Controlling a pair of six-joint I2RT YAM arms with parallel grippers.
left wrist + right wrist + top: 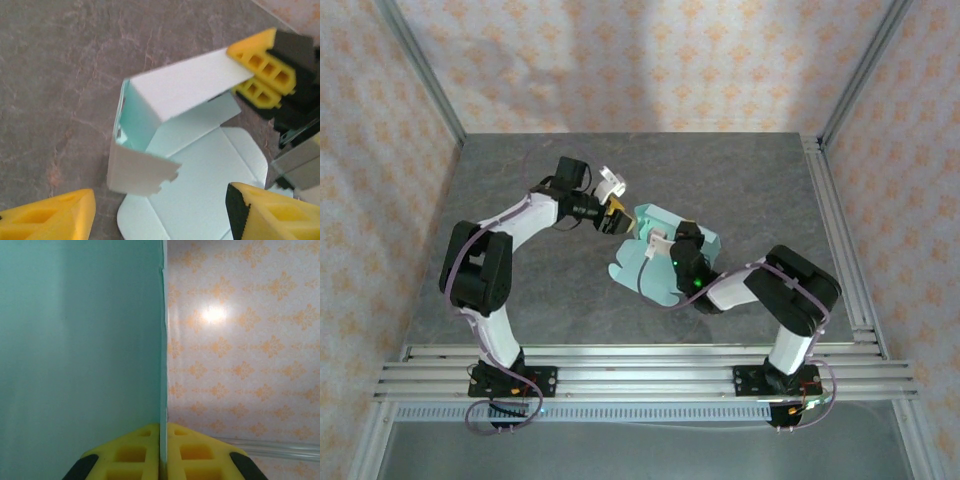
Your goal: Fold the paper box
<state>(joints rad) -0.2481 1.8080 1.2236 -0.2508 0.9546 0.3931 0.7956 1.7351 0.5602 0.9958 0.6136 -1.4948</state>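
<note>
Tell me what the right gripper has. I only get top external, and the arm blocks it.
Observer: In the right wrist view the right gripper is shut on the edge of a paper box panel, with the card pinched between both tips.
Operator: Left gripper gripping too?
Observer: No. In the left wrist view the left gripper is open, holding nothing.
Operator: Box closed up?
Observer: No. One panel is raised, a loose flap sticks out at its end, and the rest lies flat on the table.

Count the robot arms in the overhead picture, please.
2. The left arm stands at the near left, the right arm at the near right; both reach to the paper box mid-table. None seems hidden.
</note>
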